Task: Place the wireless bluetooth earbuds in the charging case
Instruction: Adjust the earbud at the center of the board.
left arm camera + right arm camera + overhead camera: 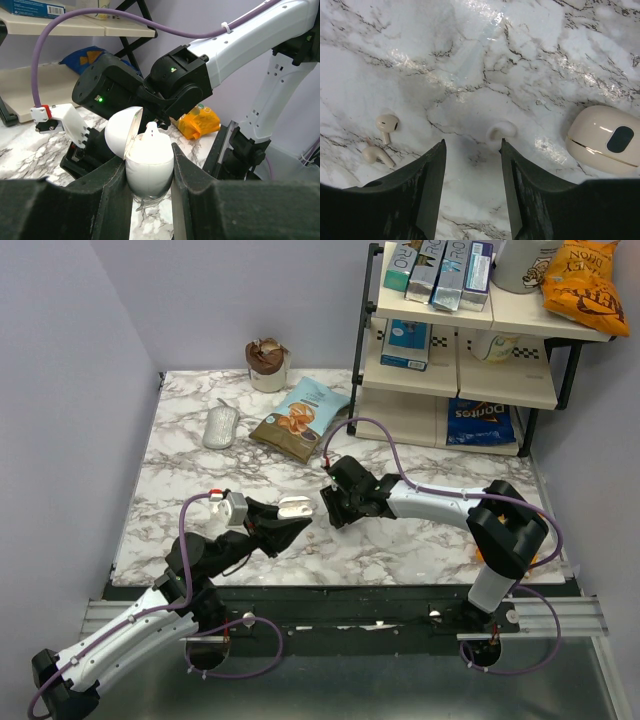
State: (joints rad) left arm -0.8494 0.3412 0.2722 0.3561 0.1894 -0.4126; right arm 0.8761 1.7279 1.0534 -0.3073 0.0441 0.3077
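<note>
Between the left fingers, near the middle of the bench, the charging case is clamped upright with its lid swung open. A small white piece is seen poking from the cup, though whether it is a seated bud cannot be told. Two earbuds are seen lying close together on the marble, off to the left of the right fingers, which are held apart and empty, pointed down at the bench just beside the case. The picking-up of a loose bud is judged to be the step in hand. A shift sideways over one bud, a descent and a gentle pinch would be called for, then a carry to the open cup. A small whitish curl is seen in the gap between the right fingertips, and a cream oval shell lies further right; either could be mistaken for the target. A grey oval object, a snack bag and a shelf stand well apart at the back.
</note>
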